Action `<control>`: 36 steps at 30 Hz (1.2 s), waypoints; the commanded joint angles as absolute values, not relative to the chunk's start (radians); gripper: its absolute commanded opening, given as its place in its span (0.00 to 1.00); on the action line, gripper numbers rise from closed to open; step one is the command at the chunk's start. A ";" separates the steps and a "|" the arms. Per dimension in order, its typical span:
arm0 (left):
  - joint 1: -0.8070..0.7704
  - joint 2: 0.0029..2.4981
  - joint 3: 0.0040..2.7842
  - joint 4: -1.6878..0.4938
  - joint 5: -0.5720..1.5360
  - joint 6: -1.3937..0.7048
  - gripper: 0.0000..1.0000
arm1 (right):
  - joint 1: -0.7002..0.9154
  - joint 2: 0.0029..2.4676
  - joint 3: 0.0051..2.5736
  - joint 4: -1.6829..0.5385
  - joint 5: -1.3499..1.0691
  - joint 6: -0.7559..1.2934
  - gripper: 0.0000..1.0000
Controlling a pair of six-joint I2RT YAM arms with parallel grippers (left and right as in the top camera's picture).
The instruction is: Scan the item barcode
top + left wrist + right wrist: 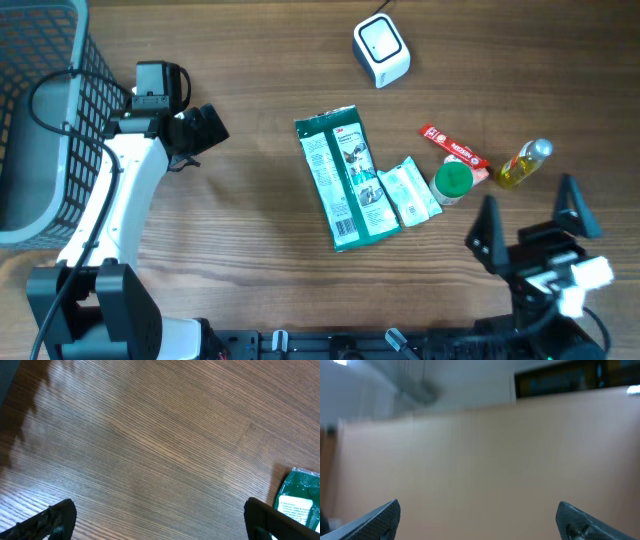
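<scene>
Wood-grain worktop (250,250) carries everything here, and the long green packet (345,178) in its middle serves as the landmark. Nearest to the robot's base, to the right of the packet and closer than it, the right arm (545,255) is moving, raised high. Its jaws are spread wide and hold nothing. In its wrist view the two dark fingers (375,520) frame only a pale wall, so the jaws point away from the worktop.

The left arm (125,200) rises from the near corner left of the packet. Its white link stretches away beside a grey wire basket (40,120), and the wrist turns toward the packet. The jaws are also fully spread, empty, above bare wood. The packet corner (300,495) shows at the edge of that wrist view, apart from the fingers (272,520).

Touching the packet on its right lies a small pale sachet (408,192), then a green-capped jar (453,182), a red stick pack (453,148) and a yellow bottle (525,165). Farthest, beyond the packet, stands the white scanner (381,50).
</scene>
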State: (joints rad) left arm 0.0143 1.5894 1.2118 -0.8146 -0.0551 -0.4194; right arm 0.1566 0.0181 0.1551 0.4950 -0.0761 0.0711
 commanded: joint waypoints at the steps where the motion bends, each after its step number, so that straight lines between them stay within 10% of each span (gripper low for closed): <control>1: 0.018 1.597 1.210 -0.813 -0.061 -0.400 1.00 | 0.151 0.004 0.081 0.440 -0.113 0.001 1.00; 16: 0.018 1.597 1.210 -0.813 -0.061 -0.400 1.00 | 0.151 0.003 0.005 0.001 -0.073 0.000 1.00; 36: 0.018 1.597 1.210 -0.813 -0.061 -0.400 1.00 | 0.100 0.003 0.005 0.000 -0.068 -0.052 1.00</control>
